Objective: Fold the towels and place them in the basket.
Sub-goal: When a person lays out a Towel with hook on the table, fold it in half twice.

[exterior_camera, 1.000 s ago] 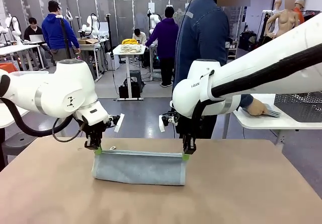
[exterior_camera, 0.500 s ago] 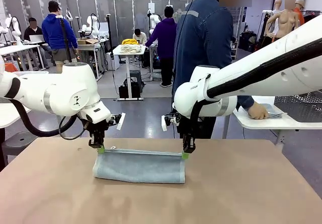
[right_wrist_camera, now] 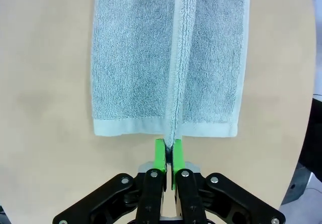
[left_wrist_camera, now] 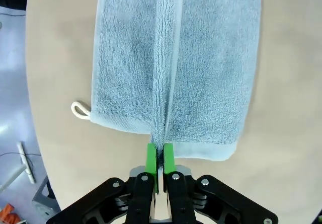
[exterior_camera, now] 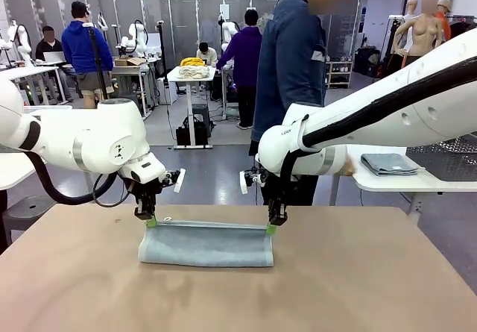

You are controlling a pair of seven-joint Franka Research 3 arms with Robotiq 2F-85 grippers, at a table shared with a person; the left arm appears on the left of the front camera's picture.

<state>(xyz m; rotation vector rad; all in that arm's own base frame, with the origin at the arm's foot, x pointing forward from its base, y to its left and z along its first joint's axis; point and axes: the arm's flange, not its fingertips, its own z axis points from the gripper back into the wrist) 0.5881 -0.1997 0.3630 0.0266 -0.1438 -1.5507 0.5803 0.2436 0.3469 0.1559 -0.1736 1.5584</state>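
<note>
On the left side of the table [exterior_camera: 358,287], I'm seeing the left gripper [exterior_camera: 151,222] pinching the far edge of the blue-grey towel [exterior_camera: 206,245] at its left end, with the pads pressing together on the cloth. The left wrist cam is showing that gripper [left_wrist_camera: 160,158] clamping a raised ridge of terry running down the towel [left_wrist_camera: 201,68]. The corner loop [left_wrist_camera: 79,110] is lying flat on the table just beside the hem. The towel is sitting mid-table, folded into a long strip and stretching between both arms. At its right end the right gripper [exterior_camera: 270,229] is pinching the same far edge. The right wrist cam is showing its gripper [right_wrist_camera: 168,156] squeezing the ridge at the hem of the towel [right_wrist_camera: 131,58]. Further right, a person [exterior_camera: 291,71] is standing behind the table. A second folded towel [exterior_camera: 389,163] is lying on a white side table [exterior_camera: 417,184], next to the basket [exterior_camera: 447,160].
</note>
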